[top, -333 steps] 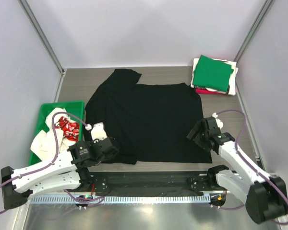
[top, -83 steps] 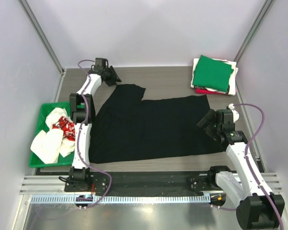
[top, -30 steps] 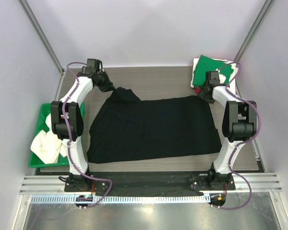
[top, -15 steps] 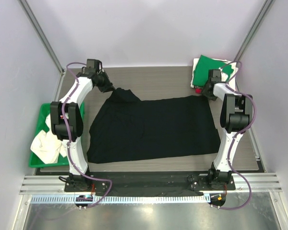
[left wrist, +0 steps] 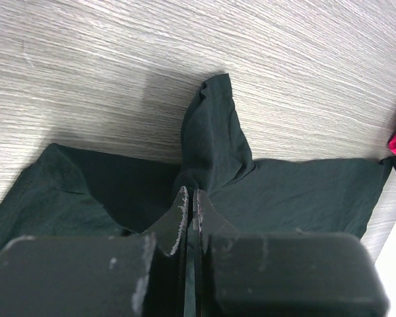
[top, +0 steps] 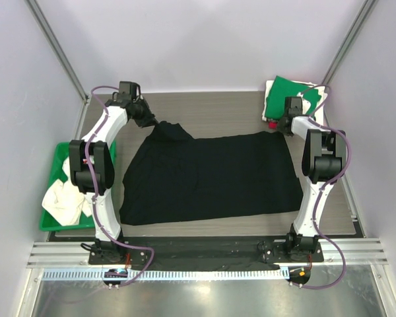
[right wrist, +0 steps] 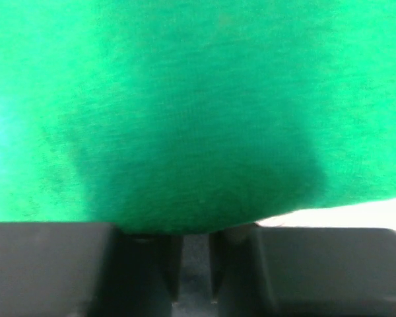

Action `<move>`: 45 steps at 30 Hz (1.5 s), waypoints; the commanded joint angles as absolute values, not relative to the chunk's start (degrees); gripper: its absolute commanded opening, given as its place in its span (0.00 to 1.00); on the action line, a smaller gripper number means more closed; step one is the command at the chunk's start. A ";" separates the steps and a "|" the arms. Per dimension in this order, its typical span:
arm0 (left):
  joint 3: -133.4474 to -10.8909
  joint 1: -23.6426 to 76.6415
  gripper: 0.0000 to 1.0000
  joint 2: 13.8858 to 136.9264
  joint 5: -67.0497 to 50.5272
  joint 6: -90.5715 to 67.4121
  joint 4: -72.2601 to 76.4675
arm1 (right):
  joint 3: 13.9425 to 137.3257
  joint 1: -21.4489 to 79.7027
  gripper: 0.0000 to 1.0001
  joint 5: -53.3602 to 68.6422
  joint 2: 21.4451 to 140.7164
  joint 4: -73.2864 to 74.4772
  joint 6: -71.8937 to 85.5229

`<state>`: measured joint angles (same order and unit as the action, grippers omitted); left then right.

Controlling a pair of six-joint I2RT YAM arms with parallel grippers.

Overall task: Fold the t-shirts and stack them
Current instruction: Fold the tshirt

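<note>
Left gripper [left wrist: 190, 206], at the far left, is pinched shut on a bunched fold of the black t-shirt [top: 211, 175], which lies spread across the middle of the table [top: 224, 109]. Right gripper [right wrist: 195, 264] sits at the far right, pressed close to the green t-shirt [top: 280, 92] topping a folded stack; whether its fingers grip anything cannot be told.

Tray [top: 59, 155] blocks L edge, shirt stack [top: 294, 99] far-R.
</note>
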<state>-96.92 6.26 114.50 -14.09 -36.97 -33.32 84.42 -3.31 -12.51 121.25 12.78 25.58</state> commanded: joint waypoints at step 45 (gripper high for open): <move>-70.00 6.33 0.00 84.66 -10.64 -38.85 -32.44 | 53.72 -3.51 0.01 -8.88 80.17 12.30 28.91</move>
<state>-75.07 6.26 90.59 -12.05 -38.76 -34.17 56.31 -2.98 -7.88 85.19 12.78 27.31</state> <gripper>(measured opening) 0.009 0.022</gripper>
